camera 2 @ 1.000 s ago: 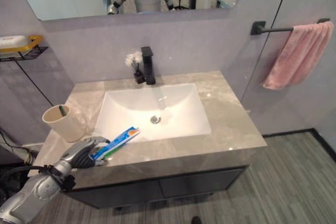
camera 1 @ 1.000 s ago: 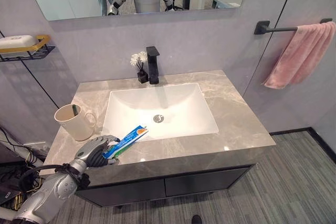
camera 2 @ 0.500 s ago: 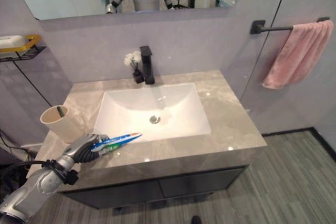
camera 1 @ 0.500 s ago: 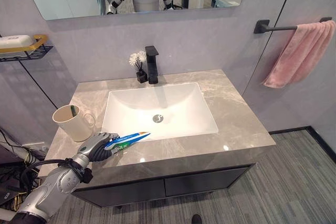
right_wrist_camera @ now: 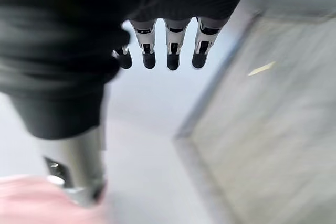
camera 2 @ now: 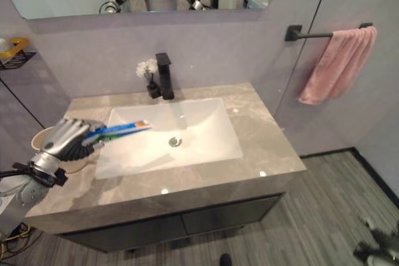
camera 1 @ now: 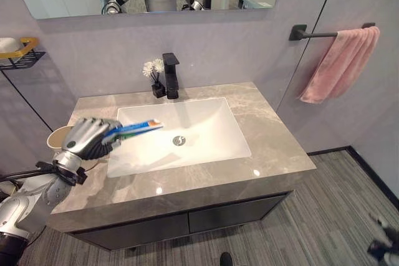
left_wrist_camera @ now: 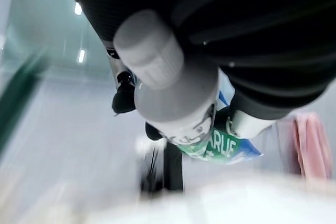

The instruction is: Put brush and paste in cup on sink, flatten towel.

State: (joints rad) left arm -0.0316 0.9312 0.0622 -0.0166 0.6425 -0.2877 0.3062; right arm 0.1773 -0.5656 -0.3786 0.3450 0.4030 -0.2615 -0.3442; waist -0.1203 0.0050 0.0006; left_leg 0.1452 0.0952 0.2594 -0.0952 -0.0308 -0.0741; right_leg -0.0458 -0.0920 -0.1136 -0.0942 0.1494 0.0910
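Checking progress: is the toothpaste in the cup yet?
Not yet. The left robot hand holds the toothpaste tube beside the cup.

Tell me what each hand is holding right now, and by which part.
The left hand grips the toothpaste tube by one end, the rest sticking out over the sink. The right hand holds nothing, fingers relaxed.

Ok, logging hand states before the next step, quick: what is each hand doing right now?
Left hand: shut on the toothpaste tube, lifted beside the cup.
Right hand: open, fingers relaxed, holding nothing.
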